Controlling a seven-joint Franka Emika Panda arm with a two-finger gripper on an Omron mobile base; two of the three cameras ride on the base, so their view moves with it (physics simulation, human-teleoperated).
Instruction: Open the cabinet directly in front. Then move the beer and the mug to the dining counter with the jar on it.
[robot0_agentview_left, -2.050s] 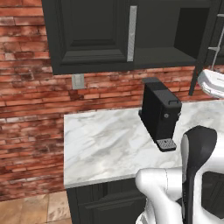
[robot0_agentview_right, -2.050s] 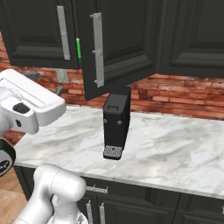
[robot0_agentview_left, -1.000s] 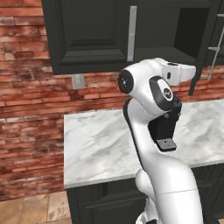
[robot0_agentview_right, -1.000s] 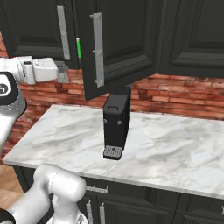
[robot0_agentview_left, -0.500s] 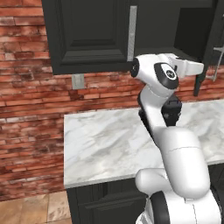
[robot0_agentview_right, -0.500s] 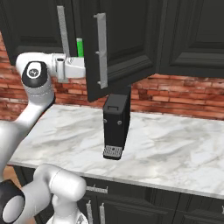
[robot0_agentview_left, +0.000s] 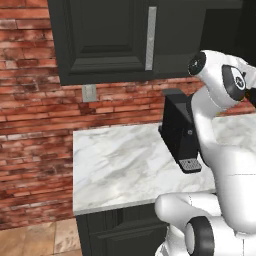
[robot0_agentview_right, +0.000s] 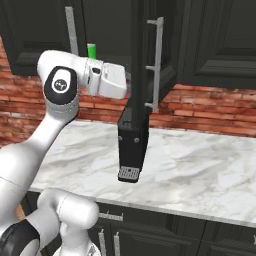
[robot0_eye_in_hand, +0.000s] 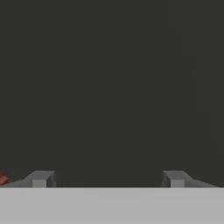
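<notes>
The black cabinet (robot0_agentview_right: 30, 35) stands with its right door (robot0_agentview_right: 137, 55) swung out toward me, its bar handle (robot0_agentview_right: 157, 65) on the outer side. The left door (robot0_agentview_left: 105, 40) is shut. A sliver of the green beer (robot0_agentview_right: 92, 51) shows inside, just above my white hand (robot0_agentview_right: 107, 80). The hand points right at cabinet height, its front end against the open door's edge. In the hand view my gripper (robot0_eye_in_hand: 108, 179) is open, its fingertips (robot0_eye_in_hand: 41, 178) wide apart before a dark flat surface, nothing between them. The mug, the dining counter and the jar are out of view.
A black coffee machine (robot0_agentview_right: 132, 145) stands on the marble worktop (robot0_agentview_left: 120, 170) below the cabinet, against the brick wall (robot0_agentview_left: 30, 115) with a grey outlet (robot0_agentview_left: 89, 92). More black wall cabinets (robot0_agentview_right: 215, 40) hang to the right. Base cabinets (robot0_agentview_right: 150, 235) sit under the worktop.
The arm has risen from low by the base and swung right, bringing the hand up to the open cabinet door. The jaws have stayed wide apart.
</notes>
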